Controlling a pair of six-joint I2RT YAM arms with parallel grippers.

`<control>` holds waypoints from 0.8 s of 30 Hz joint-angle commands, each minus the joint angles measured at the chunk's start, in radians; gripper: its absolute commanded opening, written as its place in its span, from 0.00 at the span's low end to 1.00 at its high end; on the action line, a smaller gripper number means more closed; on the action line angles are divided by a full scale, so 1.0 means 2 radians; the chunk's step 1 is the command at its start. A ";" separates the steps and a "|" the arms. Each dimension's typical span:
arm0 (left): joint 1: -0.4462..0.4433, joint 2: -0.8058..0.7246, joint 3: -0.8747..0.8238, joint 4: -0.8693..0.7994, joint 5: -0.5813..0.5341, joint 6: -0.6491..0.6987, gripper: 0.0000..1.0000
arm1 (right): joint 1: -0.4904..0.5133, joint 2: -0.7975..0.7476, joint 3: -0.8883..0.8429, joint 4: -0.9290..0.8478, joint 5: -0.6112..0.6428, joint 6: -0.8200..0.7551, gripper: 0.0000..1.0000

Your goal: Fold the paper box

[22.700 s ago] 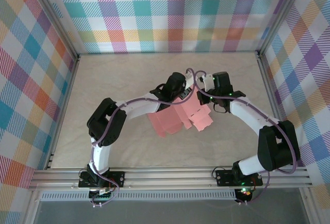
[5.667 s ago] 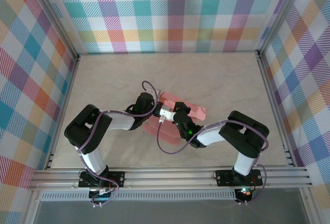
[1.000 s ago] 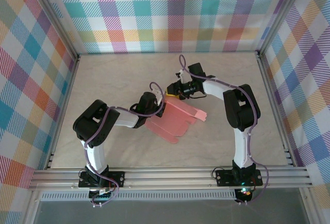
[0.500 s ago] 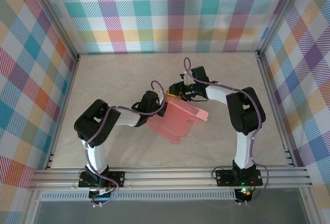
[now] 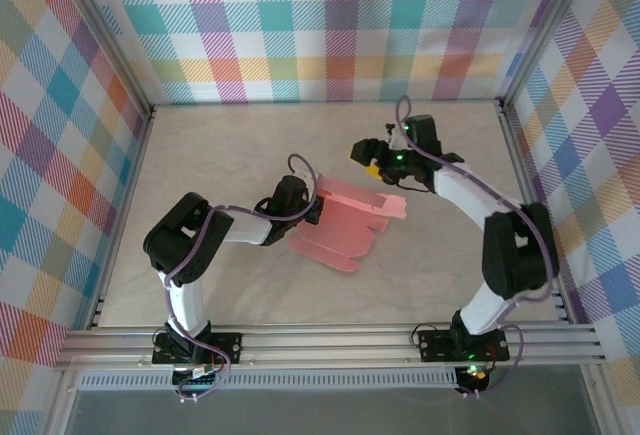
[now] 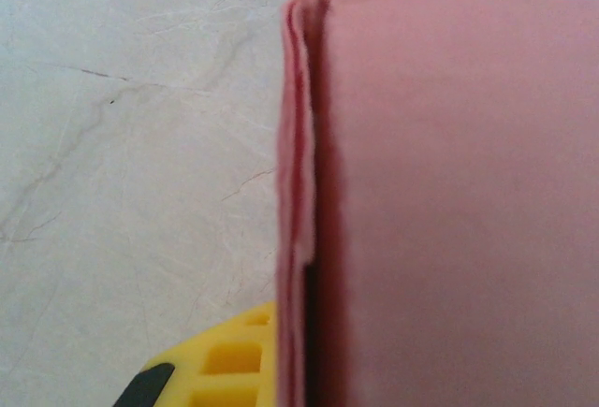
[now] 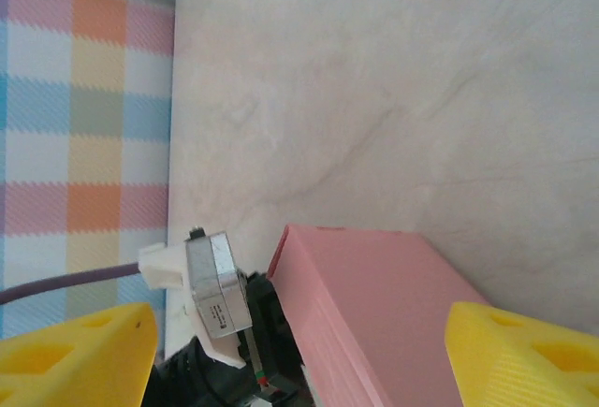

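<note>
Salmon-pink card: you are looking at the paper box (image 5: 345,227) lying near the middle of the table (image 5: 220,155). It is partly folded, with flat flaps spreading toward the near right and a doubled layer along its far side.
Left gripper: your left gripper (image 5: 312,207) is pinching the paper box at its left end, jaws closed down on the thin card.
Left wrist view: the paper box (image 6: 449,192) is sitting on the right side, its doubled edge running top to bottom. One yellow finger (image 6: 225,365) is showing beside that edge at the bottom, and the pale marbled table (image 6: 122,145) is lying to the left.
Right gripper: your right gripper (image 5: 368,155) is hanging beyond the box's far edge, apart from the card and holding nothing.
Right wrist view: the right gripper (image 7: 299,356) is standing wide, its two yellow fingers (image 7: 75,351) sitting at opposite lower corners. Between them, farther off, the paper box (image 7: 374,295) is lying with the silver block (image 7: 211,290) of the left arm just beside its end.
Surroundings: plaid walls (image 5: 340,25) are enclosing the table on three sides.
</note>
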 commanded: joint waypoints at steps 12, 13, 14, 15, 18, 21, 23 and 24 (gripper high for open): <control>0.007 -0.016 0.039 -0.019 0.000 -0.241 0.00 | -0.031 -0.242 -0.140 -0.024 0.213 -0.026 0.80; 0.007 -0.015 0.039 -0.018 0.000 -0.258 0.00 | -0.032 -0.250 -0.146 -0.028 0.220 -0.024 0.80; 0.008 -0.013 0.037 -0.013 0.002 -0.274 0.00 | -0.031 -0.259 -0.152 -0.032 0.227 -0.022 0.80; 0.009 -0.011 0.035 -0.006 0.007 -0.290 0.00 | -0.032 -0.268 -0.160 -0.033 0.230 -0.021 0.79; 0.014 -0.005 0.033 0.014 0.029 -0.326 0.00 | -0.036 -0.292 -0.183 -0.026 0.232 -0.007 0.79; 0.019 -0.003 0.036 0.024 0.056 -0.347 0.00 | -0.058 -0.306 -0.210 -0.002 0.192 0.026 0.79; 0.024 0.001 0.040 0.032 0.081 -0.360 0.00 | -0.082 -0.312 -0.230 0.032 0.144 0.053 0.77; 0.028 0.004 0.042 0.038 0.095 -0.369 0.00 | -0.095 -0.312 -0.241 0.055 0.118 0.065 0.77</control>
